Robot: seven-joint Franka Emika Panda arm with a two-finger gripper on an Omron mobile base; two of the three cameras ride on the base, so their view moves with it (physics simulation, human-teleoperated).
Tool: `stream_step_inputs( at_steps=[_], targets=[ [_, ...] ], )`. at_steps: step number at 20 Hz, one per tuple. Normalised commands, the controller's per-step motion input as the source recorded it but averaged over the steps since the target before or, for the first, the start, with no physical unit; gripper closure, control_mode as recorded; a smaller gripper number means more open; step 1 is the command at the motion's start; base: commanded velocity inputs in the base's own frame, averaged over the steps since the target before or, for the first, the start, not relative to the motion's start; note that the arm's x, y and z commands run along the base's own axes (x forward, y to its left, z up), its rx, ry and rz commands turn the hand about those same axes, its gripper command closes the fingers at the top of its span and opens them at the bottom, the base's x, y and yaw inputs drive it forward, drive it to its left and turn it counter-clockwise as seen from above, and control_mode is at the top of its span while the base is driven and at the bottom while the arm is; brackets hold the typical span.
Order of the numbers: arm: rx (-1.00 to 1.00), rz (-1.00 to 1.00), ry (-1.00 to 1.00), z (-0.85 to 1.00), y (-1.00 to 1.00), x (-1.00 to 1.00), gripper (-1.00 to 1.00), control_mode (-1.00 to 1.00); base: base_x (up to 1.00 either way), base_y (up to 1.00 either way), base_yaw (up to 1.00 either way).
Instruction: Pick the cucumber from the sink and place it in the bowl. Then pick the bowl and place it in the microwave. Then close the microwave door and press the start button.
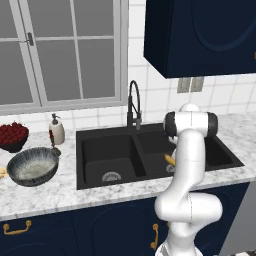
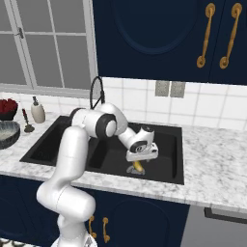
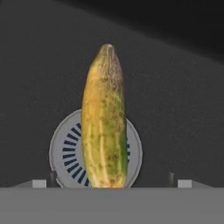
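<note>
- The gripper [image 2: 138, 164] is low in the right basin of the sink [image 2: 166, 176].
- Its jaws are open and do not clamp the cucumber [image 3: 105, 118] over the drain [image 3: 65, 148].
- The bowl [image 1: 33, 166], at 9 o'clock on the worktop [image 1: 60, 192], is empty; every later step remains.

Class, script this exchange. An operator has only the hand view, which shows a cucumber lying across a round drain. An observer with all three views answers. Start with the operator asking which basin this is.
Operator: Which basin am I over?
Observer: The right-hand one of the black double sink. The tool hangs low inside it, just above the cucumber.
Operator: Where is the bowl?
Observer: The bowl sits empty on the counter left of the sink, next to a dark bowl of red fruit.
Operator: What stands between the two?
Observer: The left basin, and the faucet rising at the back by the divider.
</note>
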Motion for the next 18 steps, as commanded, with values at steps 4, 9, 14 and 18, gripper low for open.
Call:
stream_step_inputs(
  at_steps=[4, 9, 14, 18],
  targets=[
    [0.00, 0.00, 0.00, -0.26, 0.10, 0.02, -1.00, -1.00, 0.00, 0.00, 0.00],
    [0.00, 0.00, 0.00, -0.25, 0.06, 0.09, -1.00, -1.00, 0.00, 0.00, 0.00],
    [0.00, 0.01, 0.00, -0.27, 0.00, 0.14, -1.00, -1.00, 0.00, 0.00, 0.00],
    [0.00, 0.01, 0.00, -0.29, 0.01, 0.06, -1.00, -1.00, 0.00, 0.00, 0.00]
  ],
)
